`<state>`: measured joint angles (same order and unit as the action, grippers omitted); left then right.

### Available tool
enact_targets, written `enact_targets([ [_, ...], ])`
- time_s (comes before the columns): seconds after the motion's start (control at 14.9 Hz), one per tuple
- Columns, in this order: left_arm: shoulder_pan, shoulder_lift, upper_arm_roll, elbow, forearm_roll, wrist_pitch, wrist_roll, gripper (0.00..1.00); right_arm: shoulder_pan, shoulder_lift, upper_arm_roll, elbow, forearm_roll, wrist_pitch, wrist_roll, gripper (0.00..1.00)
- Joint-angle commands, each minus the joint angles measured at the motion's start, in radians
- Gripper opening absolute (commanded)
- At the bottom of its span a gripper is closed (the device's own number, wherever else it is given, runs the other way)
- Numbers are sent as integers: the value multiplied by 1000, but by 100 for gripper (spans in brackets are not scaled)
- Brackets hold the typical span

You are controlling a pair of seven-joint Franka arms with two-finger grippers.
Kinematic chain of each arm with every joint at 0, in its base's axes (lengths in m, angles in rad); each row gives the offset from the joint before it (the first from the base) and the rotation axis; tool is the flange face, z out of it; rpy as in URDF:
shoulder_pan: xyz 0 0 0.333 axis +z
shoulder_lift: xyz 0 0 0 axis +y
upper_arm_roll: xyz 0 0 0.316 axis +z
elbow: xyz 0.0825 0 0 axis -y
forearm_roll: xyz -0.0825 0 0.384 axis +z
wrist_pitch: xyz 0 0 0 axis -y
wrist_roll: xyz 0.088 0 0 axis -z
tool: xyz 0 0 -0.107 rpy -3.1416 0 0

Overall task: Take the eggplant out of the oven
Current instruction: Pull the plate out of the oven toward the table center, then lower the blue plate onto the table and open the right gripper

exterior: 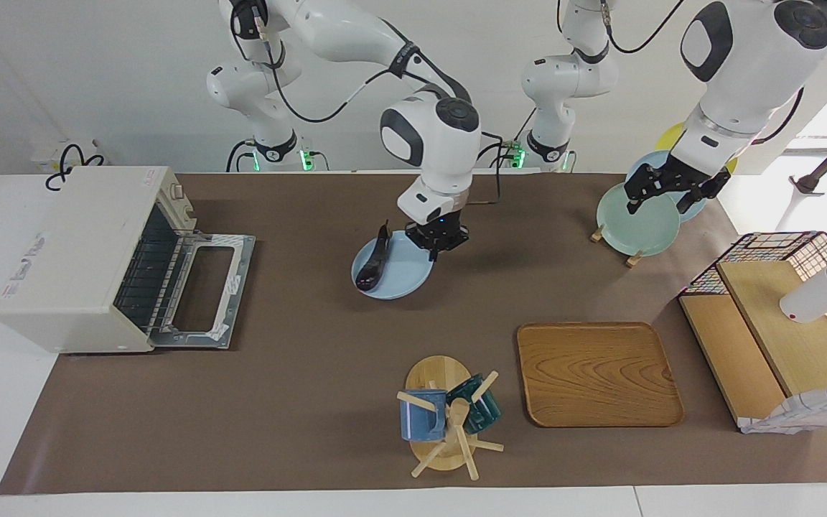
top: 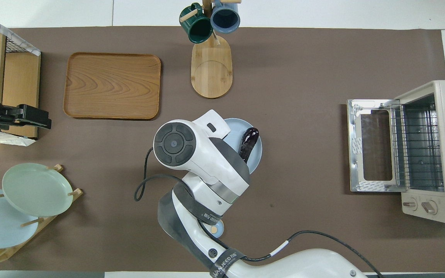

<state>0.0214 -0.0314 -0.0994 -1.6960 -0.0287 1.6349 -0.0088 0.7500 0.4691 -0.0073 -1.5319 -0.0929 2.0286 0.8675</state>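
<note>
While the oven (exterior: 90,258) stands at the right arm's end of the table with its glass door (exterior: 202,291) dropped open, the eggplant (exterior: 374,262) is seen lying on a light blue plate (exterior: 403,276) in the middle of the table, well apart from the oven. The right gripper (exterior: 442,240) is placed just over the rim of this plate, beside the eggplant; whether its fingers are apart cannot be told. The left gripper (exterior: 661,194) is held near the edge of the wooden shelf, and its fingers are seen apart, holding nothing.
</note>
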Motion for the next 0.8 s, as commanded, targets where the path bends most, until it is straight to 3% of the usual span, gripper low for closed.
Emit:
enact_targets([
  [0.0, 11, -7, -6, 1, 18, -1, -8, 100, -8, 10, -3, -6, 27, 62, -7, 0],
  [0.27, 11, -7, -6, 1, 18, -1, -8, 100, 3, -18, 16, -143, 35, 241, -2, 0],
  [0.4, 11, -7, -8, 1, 18, -1, -8, 100, 2, -17, 18, -148, 35, 286, -1, 0],
  [0.47, 11, -7, -6, 1, 18, -1, -8, 100, -3, -14, 17, -143, 35, 317, -2, 6],
  [0.6, 11, -7, -6, 1, 18, -1, -8, 100, 2, -13, 16, -101, 32, 306, -4, 12],
  [0.74, 11, -7, -6, 1, 18, -1, -8, 100, -9, -18, 15, -48, 13, 206, -18, 12],
])
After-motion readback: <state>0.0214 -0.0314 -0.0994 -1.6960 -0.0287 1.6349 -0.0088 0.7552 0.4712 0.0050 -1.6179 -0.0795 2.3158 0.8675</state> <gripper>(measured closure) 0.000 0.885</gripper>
